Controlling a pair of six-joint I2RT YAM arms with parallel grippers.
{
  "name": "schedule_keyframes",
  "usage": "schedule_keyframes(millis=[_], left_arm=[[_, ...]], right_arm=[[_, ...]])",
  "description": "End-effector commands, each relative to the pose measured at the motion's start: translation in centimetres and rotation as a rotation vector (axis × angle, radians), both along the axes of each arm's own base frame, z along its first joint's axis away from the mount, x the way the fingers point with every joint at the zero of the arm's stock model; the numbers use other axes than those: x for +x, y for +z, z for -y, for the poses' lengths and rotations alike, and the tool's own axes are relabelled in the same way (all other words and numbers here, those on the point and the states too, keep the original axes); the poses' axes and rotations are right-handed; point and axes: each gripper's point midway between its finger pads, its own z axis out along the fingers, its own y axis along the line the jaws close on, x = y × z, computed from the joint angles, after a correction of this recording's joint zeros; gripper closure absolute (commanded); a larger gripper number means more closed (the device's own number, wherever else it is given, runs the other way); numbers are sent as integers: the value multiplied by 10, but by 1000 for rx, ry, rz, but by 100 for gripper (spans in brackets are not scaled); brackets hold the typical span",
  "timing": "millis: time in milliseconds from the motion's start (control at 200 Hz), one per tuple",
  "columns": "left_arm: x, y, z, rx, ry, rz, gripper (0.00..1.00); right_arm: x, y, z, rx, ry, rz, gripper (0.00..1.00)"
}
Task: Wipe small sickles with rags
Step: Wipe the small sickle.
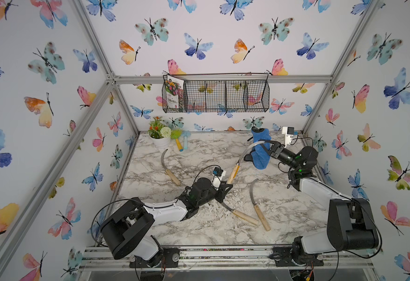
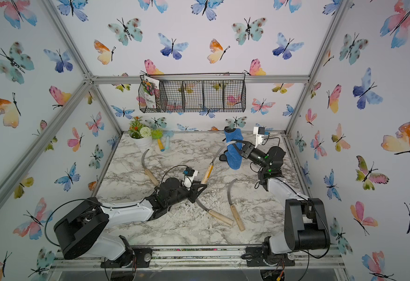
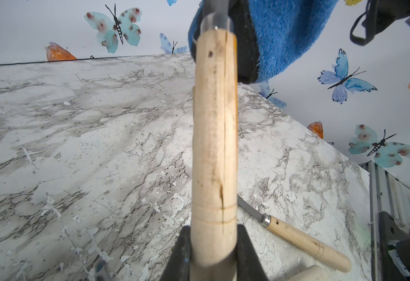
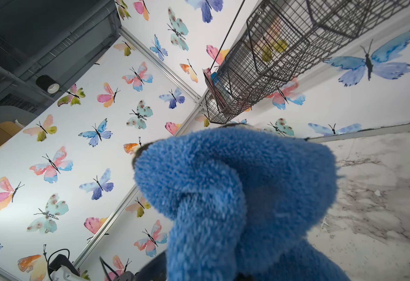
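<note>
mid-wipe, both claws busy

nearest me a spare sickle [image 1: 245, 217] and its neighbour [image 1: 262, 219] lie on the marble table [image 1: 199, 228]. my left gripper [image 1: 227, 186] is clamped on the butt of the held sickle [image 1: 233, 173], blade arching up into the blue rag [image 1: 261, 153], which my right gripper [image 1: 269, 149] is pinching. my worry: with that short grip, dragging the rag could twist the handle loose, or the plush snags on the edge.

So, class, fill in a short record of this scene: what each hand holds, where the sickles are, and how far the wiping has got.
left hand: shut on the held sickle by its wooden handle, lifted
right hand: shut on the blue rag, at that sickle's blade
loose sickles: three, lying on the marble table
stage: one sickle being wiped
</note>
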Motion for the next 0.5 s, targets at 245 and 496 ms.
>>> schedule_keyframes(millis=[245, 496], left_arm=[[7, 8, 0, -6, 24, 16, 100], [9, 6, 1, -1, 27, 11, 100]], right_arm=[[-23, -36, -31, 5, 115, -28, 97], [-44, -84, -85, -67, 181, -90, 97]])
